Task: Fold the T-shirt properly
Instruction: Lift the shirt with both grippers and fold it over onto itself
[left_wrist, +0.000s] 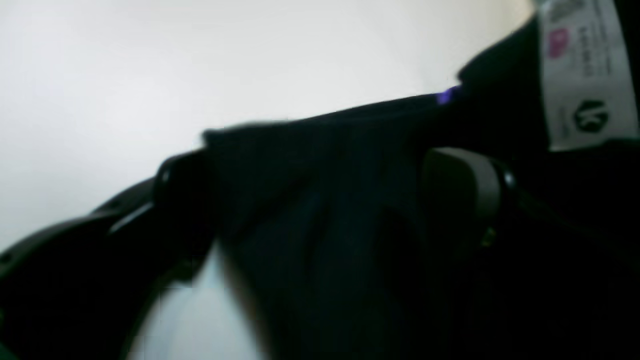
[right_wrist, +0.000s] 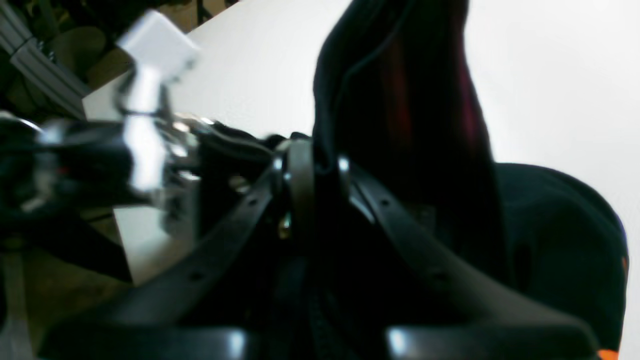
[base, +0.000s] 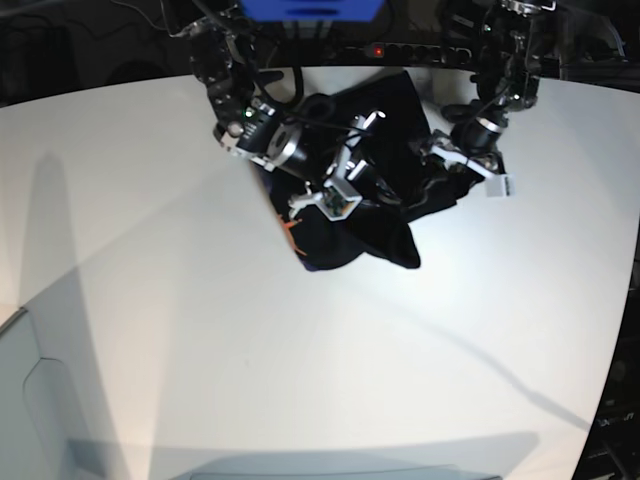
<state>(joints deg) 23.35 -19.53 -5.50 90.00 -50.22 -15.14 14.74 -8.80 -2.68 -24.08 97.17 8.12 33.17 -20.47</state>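
In the left wrist view, the left tool is clenched on a bunch of the large soft black fabric T-shirt: dark cloth fills the gap between its two fingers, one at 9 o'clock and one at 3 o'clock. At 1 o'clock the small white printed tag of the garment hangs, so this grasp seems to be near the collar. Behind, the plain white counter is bright and out of focus.

In the right wrist view, the right tool is also clenched on the T-shirt, with a thin fold pinched between the closed fingers. From there the cloth rises toward 12 o'clock as a narrow column, and more of it lies bunched at 4 o'clock on the counter, where a little orange print shows at the low corner.

In the base view, the T-shirt hangs crumpled between both arms near 12 o'clock of the counter, its lower part touching the surface.

I judge the fabric light, limp and not slippery; it will sag and crease wherever it is not supported. It is better to hold it at the shoulders or hem corners, so it can spread flat before folding.
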